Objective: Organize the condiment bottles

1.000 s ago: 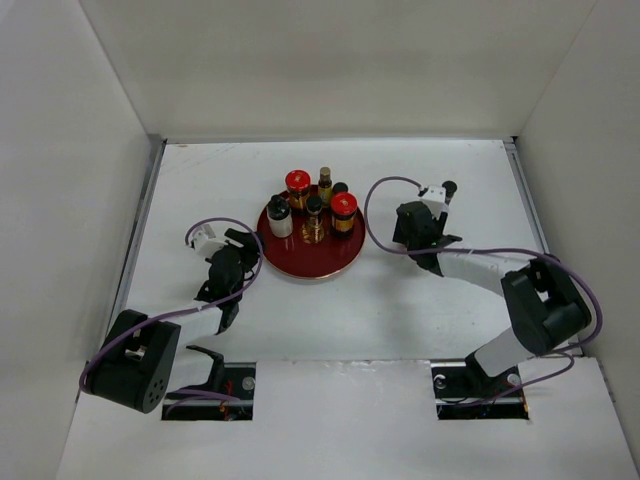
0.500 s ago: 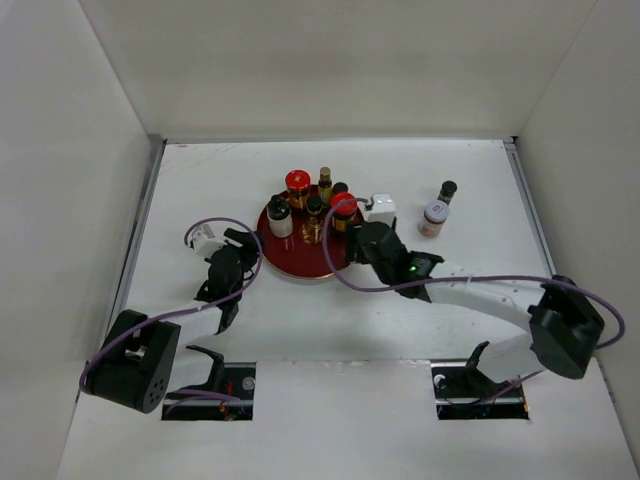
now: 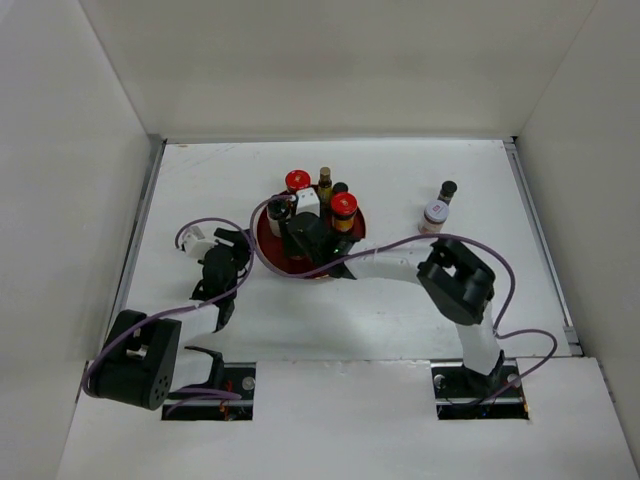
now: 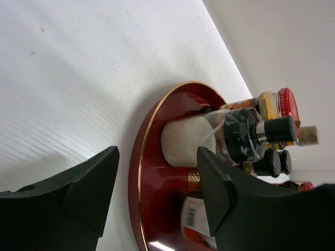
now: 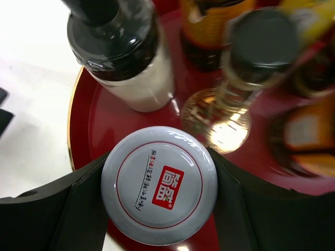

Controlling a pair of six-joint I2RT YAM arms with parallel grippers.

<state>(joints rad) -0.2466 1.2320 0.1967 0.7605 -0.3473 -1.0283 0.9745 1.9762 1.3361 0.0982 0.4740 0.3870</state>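
Now our right fingers (image 5: 52,219) clench the white-capped jar (image 5: 159,183), lower centre, over the red tray (image 5: 97,125); we should lower it straight, clear of the black-capped bottle (image 5: 131,68); left fingers (image 4: 78,193) gape near the rim.

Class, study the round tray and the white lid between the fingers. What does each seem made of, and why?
The tray: glossy dark red with a thin gold rim, reflecting light; likely lacquered plastic or wood. The white lid: smooth, softly shiny, with printed red writing; probably plastic, possibly painted metal.
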